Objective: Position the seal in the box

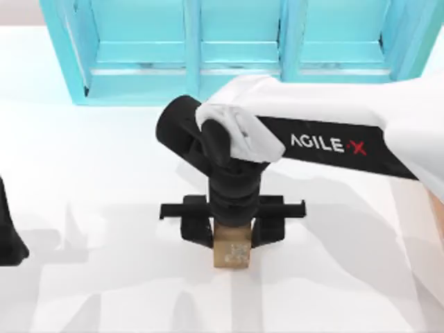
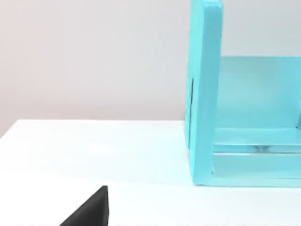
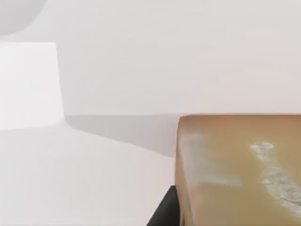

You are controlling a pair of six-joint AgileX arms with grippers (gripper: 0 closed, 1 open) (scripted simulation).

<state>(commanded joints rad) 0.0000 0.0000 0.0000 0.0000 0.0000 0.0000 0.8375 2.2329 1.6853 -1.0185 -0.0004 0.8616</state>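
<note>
The right gripper (image 1: 232, 232) points down near the middle of the worktop (image 1: 104, 173). Its two black fingers (image 1: 198, 229) stand on each side of the seal (image 1: 232, 253), grasping it at the top. The seal is a small golden-brown block with pale marks on its near face. I cannot tell if it rests on the worktop or hangs just above it. In the right wrist view the seal (image 3: 240, 169) is very close, with whitish marks on it, and a bit of black finger (image 3: 164, 212) shows beside it.

The right arm (image 1: 333, 132) is white and black and reaches in from the right side, with "AGILEX" written on it.

The left arm (image 1: 8, 236) sits at the left edge of the worktop, and a lot of it is cut off. I cannot tell how its gripper is set. The left wrist view has a small black corner (image 2: 91, 209) low down.

The worktop is white and smooth, with soft grey shadows. At the back stands a big turquoise shelf unit (image 1: 236, 48) with open parts; its top is cut off. In the left wrist view the shelf unit (image 2: 207, 94) stands on the worktop, with a plain pale wall (image 2: 94, 56) behind.

At the right edge a small tan bit (image 1: 438, 208) peeks out under the arm. It is too hidden to tell what it is.
</note>
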